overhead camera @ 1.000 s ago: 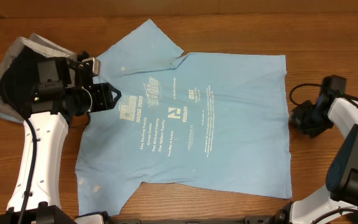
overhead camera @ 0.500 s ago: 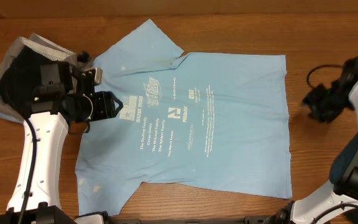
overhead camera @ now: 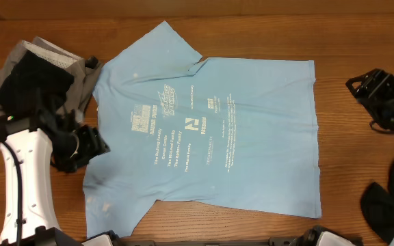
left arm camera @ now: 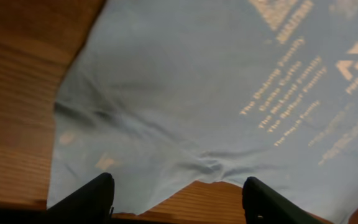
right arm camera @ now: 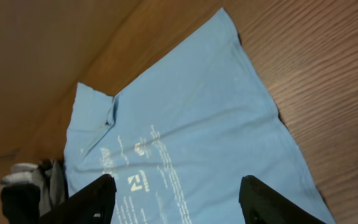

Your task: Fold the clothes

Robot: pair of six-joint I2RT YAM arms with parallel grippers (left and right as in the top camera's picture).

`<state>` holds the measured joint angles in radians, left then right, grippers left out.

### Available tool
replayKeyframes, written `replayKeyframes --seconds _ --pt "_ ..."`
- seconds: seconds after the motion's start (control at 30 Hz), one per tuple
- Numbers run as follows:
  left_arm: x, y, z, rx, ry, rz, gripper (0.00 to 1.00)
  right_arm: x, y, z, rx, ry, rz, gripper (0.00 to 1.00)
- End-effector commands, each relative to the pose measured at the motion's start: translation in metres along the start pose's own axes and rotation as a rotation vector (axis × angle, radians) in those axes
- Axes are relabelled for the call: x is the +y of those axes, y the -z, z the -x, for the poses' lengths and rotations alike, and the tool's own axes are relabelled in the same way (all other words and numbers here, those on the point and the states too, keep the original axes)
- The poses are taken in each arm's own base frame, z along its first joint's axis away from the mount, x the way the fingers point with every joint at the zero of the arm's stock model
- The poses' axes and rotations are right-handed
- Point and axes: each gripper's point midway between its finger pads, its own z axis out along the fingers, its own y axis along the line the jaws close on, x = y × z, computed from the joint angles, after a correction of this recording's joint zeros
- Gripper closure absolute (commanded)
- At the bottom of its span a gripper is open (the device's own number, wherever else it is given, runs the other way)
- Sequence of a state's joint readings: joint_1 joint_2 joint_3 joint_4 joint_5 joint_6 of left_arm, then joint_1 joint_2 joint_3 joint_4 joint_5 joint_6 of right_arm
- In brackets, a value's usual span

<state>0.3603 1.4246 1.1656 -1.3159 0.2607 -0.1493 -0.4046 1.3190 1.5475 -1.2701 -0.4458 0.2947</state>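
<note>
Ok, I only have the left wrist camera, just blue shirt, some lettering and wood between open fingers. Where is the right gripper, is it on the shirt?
Observer: No. The right gripper is off the light-blue T-shirt, above bare table beyond the hem, jaws open and empty.
Operator: And is there anything else to fold besides this shirt?
Observer: Yes. A pile of black and grey garments lies beside the shirt's neck end, by the upper sleeve in the overhead view.
</note>
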Motion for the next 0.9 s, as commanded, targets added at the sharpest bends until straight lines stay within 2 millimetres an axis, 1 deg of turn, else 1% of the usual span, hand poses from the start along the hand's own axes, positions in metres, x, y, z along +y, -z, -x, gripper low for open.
replayKeyframes --seconds 0.0,0.03,0.1,0.17,0.23,0.3,0.4,0.47,0.53,0.67,0.7,0.8,0.87 --pt "0.04 -0.019 -0.011 0.024 0.177 0.071 0.22 0.01 0.001 -0.012 0.039 0.025 0.018 0.31" --pt "0.048 -0.025 -0.014 0.03 0.221 0.07 0.21 0.01 0.0 -0.017 0.059 0.021 0.014 0.31" --pt "0.065 -0.042 -0.022 0.045 0.302 0.056 0.22 0.008 -0.001 -0.023 0.084 0.012 0.0 0.31" --pt "0.076 -0.058 -0.03 0.056 0.388 0.034 0.21 0.005 -0.001 -0.026 0.094 0.006 -0.009 0.31" --pt "0.08 -0.071 -0.036 0.057 0.43 0.002 0.22 0.006 -0.001 -0.026 0.093 0.006 -0.009 0.31" --pt "0.091 -0.084 -0.044 0.059 0.496 0.023 0.22 0.006 -0.001 -0.025 0.089 0.008 -0.008 0.31" --pt "0.103 -0.1 -0.052 0.049 0.54 0.066 0.21 0.006 -0.001 -0.024 0.088 0.008 -0.008 0.31" --pt "0.102 -0.109 -0.057 0.054 0.566 0.055 0.22 0.006 -0.001 -0.024 0.088 0.008 -0.008 0.3" --pt "0.101 -0.113 -0.06 0.063 0.573 0.05 0.23 0.006 -0.001 -0.024 0.088 0.008 -0.008 0.3" --pt "0.1 -0.11 -0.07 0.107 0.582 0.062 0.21 0.006 -0.001 -0.025 0.091 0.007 -0.009 0.3" --pt "0.101 -0.11 -0.07 0.107 0.582 0.067 0.2 0.006 -0.001 -0.025 0.092 0.006 -0.009 0.3" --pt "0.102 -0.105 -0.06 0.077 0.576 0.066 0.2 0.005 -0.001 -0.025 0.091 0.007 -0.01 0.3" --pt "0.106 -0.098 -0.051 0.046 0.558 0.087 0.21 0.005 -0.001 -0.025 0.09 0.007 -0.013 0.3"
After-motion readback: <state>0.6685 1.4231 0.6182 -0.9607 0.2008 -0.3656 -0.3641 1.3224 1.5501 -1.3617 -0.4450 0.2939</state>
